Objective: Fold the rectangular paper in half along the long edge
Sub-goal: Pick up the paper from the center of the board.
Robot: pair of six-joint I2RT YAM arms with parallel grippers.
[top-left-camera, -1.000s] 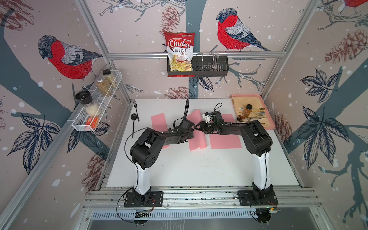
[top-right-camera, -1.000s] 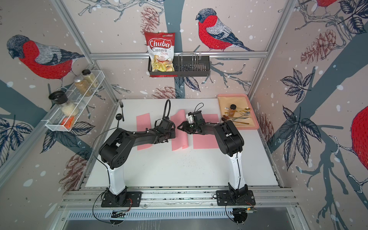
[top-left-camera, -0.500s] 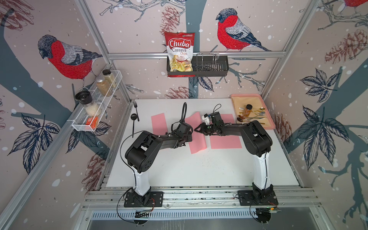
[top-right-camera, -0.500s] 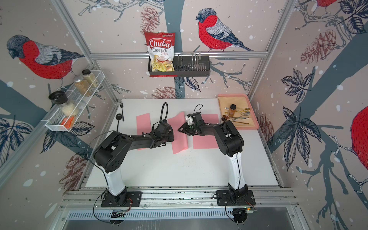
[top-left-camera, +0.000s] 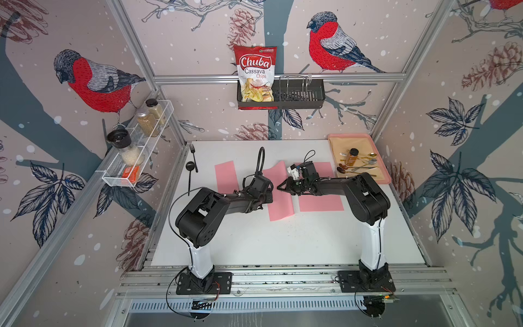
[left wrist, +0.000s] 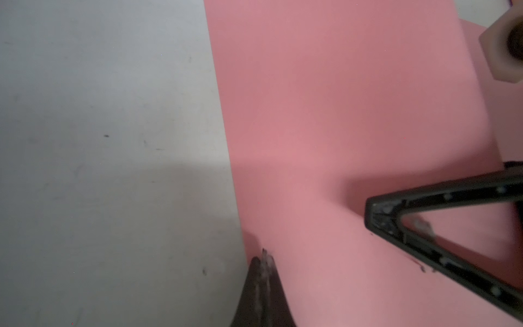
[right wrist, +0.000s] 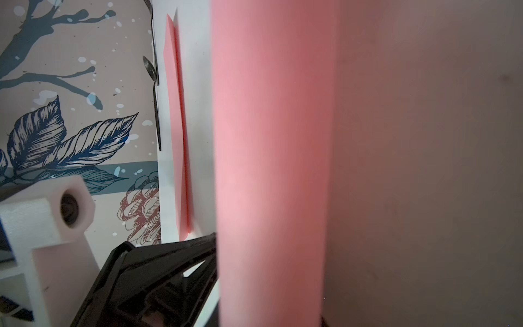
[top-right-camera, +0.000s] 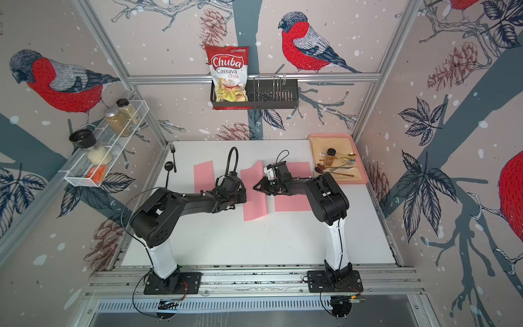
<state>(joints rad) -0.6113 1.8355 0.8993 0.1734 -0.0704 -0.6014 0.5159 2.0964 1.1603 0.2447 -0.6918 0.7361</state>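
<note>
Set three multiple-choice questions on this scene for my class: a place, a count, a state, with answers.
1. Where is the tray? A) back of the table, right arm's side B) front, left arm's side C) in the wall rack
2. How many pink papers lie on the table? A) one B) three C) five
3. The left gripper is: A) wide open B) shut C) out of view
Answers: 1 A, it lies in that back corner; 2 B, left paper, middle paper, right paper; 3 B, its fingertips meet in the left wrist view.
</note>
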